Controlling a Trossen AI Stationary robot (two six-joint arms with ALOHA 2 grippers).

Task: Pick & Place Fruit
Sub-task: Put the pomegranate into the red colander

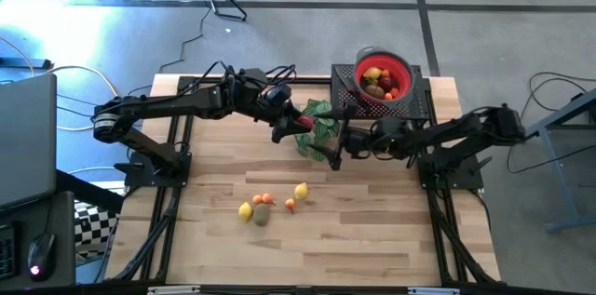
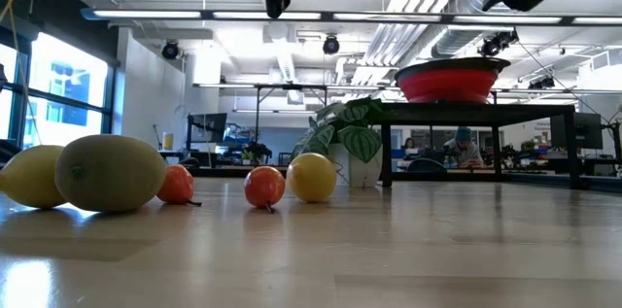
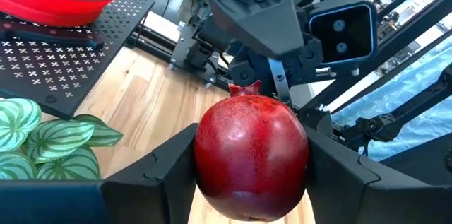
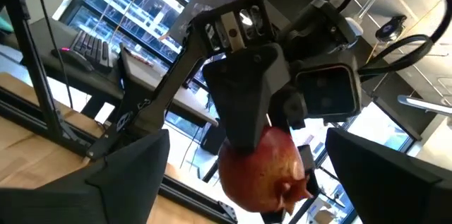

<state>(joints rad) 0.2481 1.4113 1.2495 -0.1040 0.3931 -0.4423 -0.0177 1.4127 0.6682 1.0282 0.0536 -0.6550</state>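
Nearest the low camera, a brown-green fruit (image 2: 110, 173) lies on the wooden table (image 1: 372, 239) with a yellow lemon (image 2: 24, 175) touching it, both at the near end of a loose cluster; just behind them sit three small orange-red fruits (image 2: 264, 187) and a second lemon (image 2: 312, 177). From above, this cluster lies near the table's middle, well apart from both arms. Farther back, above the table, the left gripper (image 3: 247, 171) pinches a red pomegranate (image 3: 251, 157) between its two dark fingers. The right gripper (image 4: 240, 174) faces it from just beside, fingers spread wide to either side of the pomegranate and not touching it. Under the two grippers lies a green leafy plant sprig (image 1: 318, 126). Beyond it, at the table's far edge, a red bowl (image 1: 402, 79) with a grey rim sits on a black perforated stand (image 1: 421, 104), already holding several small fruits (image 1: 376, 81).
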